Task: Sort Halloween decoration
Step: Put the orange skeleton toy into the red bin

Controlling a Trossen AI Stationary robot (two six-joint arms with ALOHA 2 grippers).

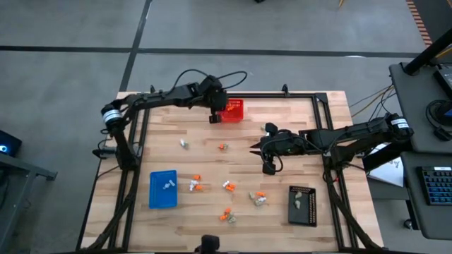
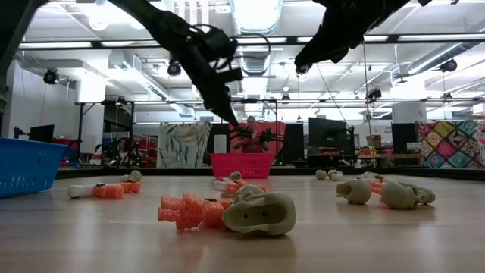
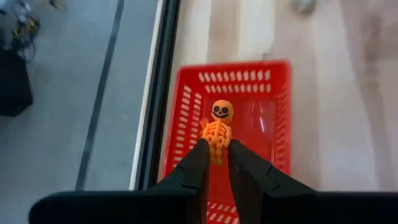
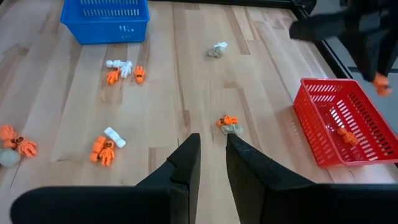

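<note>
Left wrist view: left claw pinches orange skeleton over red basket | right claw narrowly parted, empty

Even, bright light is cast from long ceiling tubes seen in the low view, where they are blown out to white glare and the arms are reduced to dark silhouettes against them. Only soft, short shadows are thrown on the pale wooden table, and a mild sheen is seen along its boards in the right wrist view. In the low view the nearest trinkets are slightly softened, and in the left wrist view the table behind the red basket is blurred.
</note>
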